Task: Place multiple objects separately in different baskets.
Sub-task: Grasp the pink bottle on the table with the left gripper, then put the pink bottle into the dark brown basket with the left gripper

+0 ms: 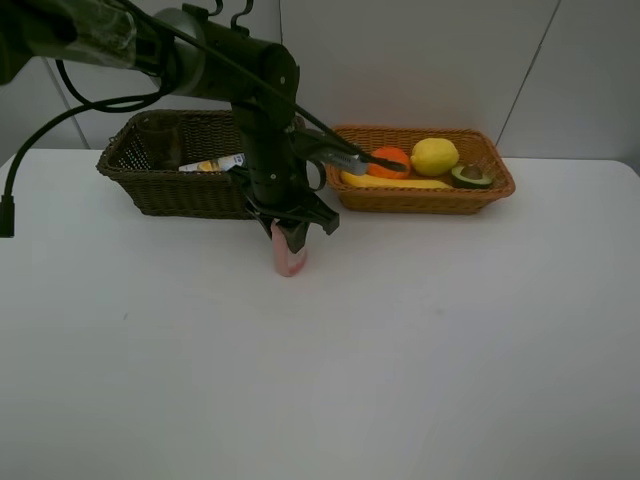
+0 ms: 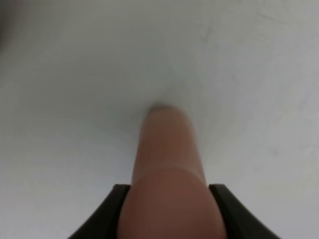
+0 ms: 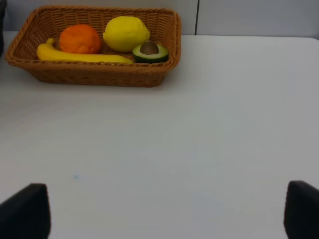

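A small pink bottle (image 1: 290,260) stands upright on the white table in front of the gap between the two baskets. My left gripper (image 1: 291,232) comes down on its top and is shut on it. In the left wrist view the pink bottle (image 2: 169,169) fills the space between the two dark fingers (image 2: 107,215). The orange-tan basket (image 1: 500,185) holds a banana (image 1: 395,182), orange (image 1: 390,161), lemon (image 1: 435,156) and halved avocado (image 1: 470,177). The dark basket (image 1: 160,192) holds a white bottle (image 1: 215,163) lying down and a translucent cup (image 1: 160,140). My right gripper (image 3: 164,211) is open over bare table.
The left arm (image 1: 250,100) crosses over the dark basket's right end. In the right wrist view the orange-tan basket (image 3: 94,74) sits far ahead with the lemon (image 3: 125,33) and avocado (image 3: 149,51) in it. White table (image 1: 400,350) stretches toward the front.
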`<state>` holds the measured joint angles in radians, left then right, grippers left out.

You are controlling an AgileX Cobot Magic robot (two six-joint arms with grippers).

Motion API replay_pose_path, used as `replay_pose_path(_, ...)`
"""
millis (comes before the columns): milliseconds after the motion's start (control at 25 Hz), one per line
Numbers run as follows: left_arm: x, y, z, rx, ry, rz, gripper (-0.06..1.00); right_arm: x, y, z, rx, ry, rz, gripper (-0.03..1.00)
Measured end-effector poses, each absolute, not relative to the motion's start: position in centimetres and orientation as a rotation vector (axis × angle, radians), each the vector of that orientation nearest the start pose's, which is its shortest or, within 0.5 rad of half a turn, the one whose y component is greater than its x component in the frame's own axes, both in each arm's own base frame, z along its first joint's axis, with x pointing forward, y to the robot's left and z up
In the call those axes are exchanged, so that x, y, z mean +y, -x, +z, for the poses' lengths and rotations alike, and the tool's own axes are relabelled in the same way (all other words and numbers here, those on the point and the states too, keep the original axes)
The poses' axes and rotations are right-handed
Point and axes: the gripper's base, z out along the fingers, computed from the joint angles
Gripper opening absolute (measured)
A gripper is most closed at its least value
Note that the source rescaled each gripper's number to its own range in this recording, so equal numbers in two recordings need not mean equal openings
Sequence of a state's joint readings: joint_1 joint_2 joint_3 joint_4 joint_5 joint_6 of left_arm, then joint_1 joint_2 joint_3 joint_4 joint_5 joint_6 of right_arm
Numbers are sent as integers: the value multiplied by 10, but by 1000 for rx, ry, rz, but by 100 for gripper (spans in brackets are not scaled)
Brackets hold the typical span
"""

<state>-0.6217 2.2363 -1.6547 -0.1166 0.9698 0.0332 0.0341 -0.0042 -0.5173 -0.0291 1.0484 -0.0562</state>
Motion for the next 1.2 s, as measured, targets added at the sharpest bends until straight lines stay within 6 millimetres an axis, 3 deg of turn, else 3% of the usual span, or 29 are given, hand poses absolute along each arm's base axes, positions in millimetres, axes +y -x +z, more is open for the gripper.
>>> replay_pose_path(520,-262,-350,143,3011,-935,-164,43,-3,7,283,2009,89,-49,98)
replay_pose_path(880,-270,-359,184,2963,-942,-192,43,-2,7,283,2009,89,-48,98)
replay_pose_path(1200,-262,-364,226,2873,-891,-232,43,-2,7,283,2009,89,-48,98)
